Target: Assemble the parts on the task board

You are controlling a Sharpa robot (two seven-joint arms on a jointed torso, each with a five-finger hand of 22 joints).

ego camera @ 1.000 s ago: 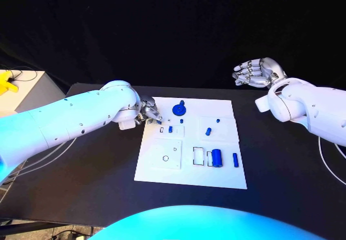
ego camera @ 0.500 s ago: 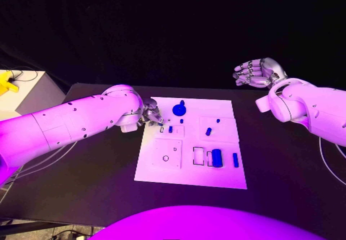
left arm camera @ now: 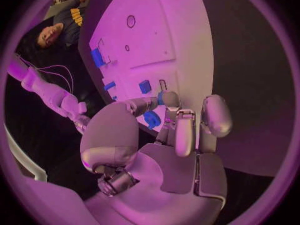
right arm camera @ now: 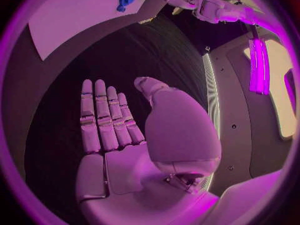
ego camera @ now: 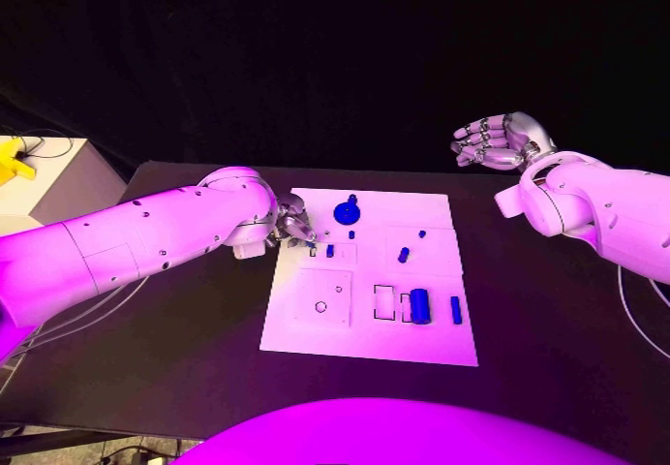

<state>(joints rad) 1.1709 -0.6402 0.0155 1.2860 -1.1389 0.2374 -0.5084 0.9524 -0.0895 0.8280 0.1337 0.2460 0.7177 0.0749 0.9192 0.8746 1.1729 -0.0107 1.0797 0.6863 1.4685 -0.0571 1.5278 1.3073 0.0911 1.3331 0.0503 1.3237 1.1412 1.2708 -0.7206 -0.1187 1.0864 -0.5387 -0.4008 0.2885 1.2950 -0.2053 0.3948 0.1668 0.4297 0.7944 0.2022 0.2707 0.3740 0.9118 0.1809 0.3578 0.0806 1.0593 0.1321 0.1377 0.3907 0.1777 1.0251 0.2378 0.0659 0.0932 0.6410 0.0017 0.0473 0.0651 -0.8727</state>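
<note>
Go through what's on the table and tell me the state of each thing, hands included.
left hand: at the task board's edge, fingers curled; whether it holds a part, cannot tell
right hand: raised off the table, holding nothing
task board: flat on table
round blue part: lying on board
blue cylinder: lying on board

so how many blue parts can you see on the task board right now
8: a round one at the far edge, two dots, one near the left hand's fingers, two mid-board, two near. That makes 8; others may be hidden.
</note>
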